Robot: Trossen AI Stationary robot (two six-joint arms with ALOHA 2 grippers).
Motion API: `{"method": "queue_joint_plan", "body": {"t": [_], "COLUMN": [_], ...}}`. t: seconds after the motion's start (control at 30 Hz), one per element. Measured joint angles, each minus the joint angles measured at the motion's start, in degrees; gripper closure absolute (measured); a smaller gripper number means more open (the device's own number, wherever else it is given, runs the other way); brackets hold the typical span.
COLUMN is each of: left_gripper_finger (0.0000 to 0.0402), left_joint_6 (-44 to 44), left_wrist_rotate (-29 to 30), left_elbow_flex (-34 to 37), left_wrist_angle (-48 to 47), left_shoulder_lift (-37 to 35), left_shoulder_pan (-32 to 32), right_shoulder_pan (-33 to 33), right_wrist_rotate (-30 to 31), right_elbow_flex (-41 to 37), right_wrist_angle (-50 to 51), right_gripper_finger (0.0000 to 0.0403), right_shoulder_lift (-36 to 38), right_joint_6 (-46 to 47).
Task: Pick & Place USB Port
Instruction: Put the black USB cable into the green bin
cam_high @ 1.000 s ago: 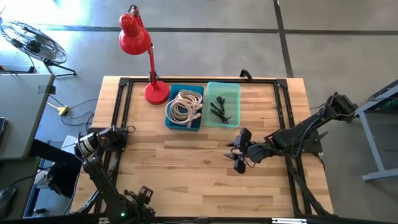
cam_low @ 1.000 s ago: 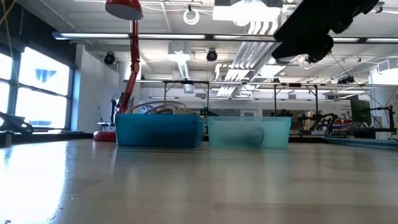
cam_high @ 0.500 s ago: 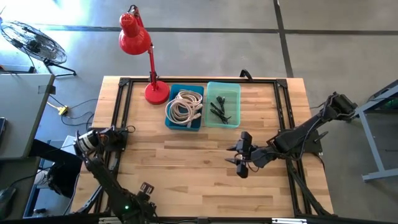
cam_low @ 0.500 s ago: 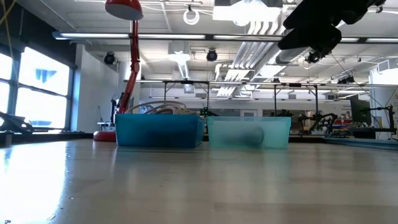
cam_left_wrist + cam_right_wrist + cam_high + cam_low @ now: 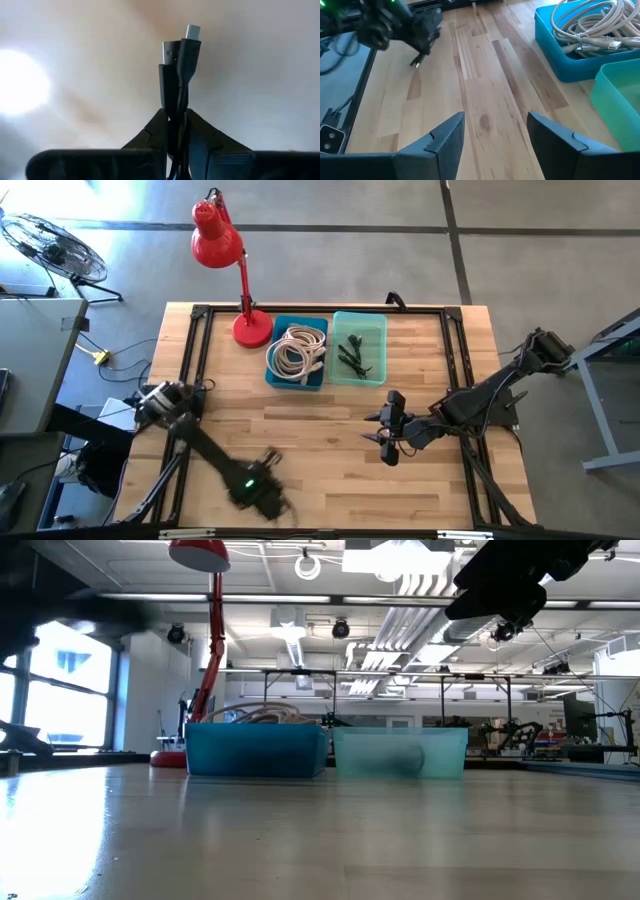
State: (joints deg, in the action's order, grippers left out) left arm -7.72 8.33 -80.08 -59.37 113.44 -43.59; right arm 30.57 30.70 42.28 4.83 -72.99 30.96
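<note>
The worktop (image 5: 300, 440) carries a red lamp (image 5: 225, 250) at its far left corner; beside it along the far edge sit the blue bin (image 5: 275, 375) of coiled pale cables (image 5: 297, 348) and, touching it, the teal bin (image 5: 372, 370) of small dark cables; my right gripper (image 5: 385, 437) hovers above the worktop toward the right edge, jaws released and empty; my left gripper (image 5: 262, 498) is over the near edge, left of centre, jaws clenched on the black USB cable (image 5: 177, 75), its two plug ends protruding past my fingertips.
</note>
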Motion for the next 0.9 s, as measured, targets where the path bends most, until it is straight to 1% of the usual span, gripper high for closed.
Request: {"method": "queue_joint_plan", "body": {"t": [0.07,0.2,0.3,0.37,0.47,0.57,0.63,0.67,0.77,0.83,0.9], "left_gripper_finger": [0.0367,0.0367,0.0367,0.0367,0.0367,0.0367,0.0367,0.0367,0.0367,0.0367,0.0367], "left_joint_6": [5.26,16.29,25.19,30.62,38.17,45.43,48.23,49.27,50.64,50.77,51.01], "left_wrist_rotate": [5.63,19.94,30.72,34.60,37.06,36.43,32.73,29.65,17.86,10.32,4.32], "left_elbow_flex": [-5.12,-15.51,-22.47,-26.44,-30.44,-31.25,-31.16,-30.90,-29.93,-28.89,-27.37], "left_wrist_angle": [-3.74,-13.44,-15.14,-16.67,-17.70,-15.15,-12.16,-10.13,-4.71,-0.36,4.86], "left_shoulder_lift": [-0.20,-0.28,-0.39,-0.39,-0.75,-2.44,-4.12,-4.93,-6.86,-7.84,-8.57], "left_shoulder_pan": [2.47,5.72,9.31,12.15,17.11,23.66,29.00,31.60,38.42,41.35,43.26], "right_shoulder_pan": [0.00,0.31,0.92,1.28,1.46,1.44,1.44,1.44,1.49,1.49,1.49], "right_wrist_rotate": [0.00,0.64,1.42,2.64,5.50,9.70,13.91,16.54,23.44,26.32,27.43], "right_elbow_flex": [-0.02,-0.02,-0.02,-0.02,-0.02,-0.02,-0.02,-0.02,-0.02,-0.02,-0.02], "right_wrist_angle": [0.01,-0.01,0.01,0.01,-0.01,0.02,0.05,0.00,0.01,0.01,0.01], "right_gripper_finger": [0.0195,0.0195,0.0195,0.0195,0.0195,0.0195,0.0195,0.0195,0.0195,0.0195,0.0195], "right_shoulder_lift": [0.00,0.00,0.00,0.00,0.00,0.21,0.66,0.96,2.38,3.61,4.85], "right_joint_6": [-0.48,-2.43,-4.39,-6.00,-8.57,-11.72,-13.90,-14.76,-17.52,-19.43,-21.15]}}
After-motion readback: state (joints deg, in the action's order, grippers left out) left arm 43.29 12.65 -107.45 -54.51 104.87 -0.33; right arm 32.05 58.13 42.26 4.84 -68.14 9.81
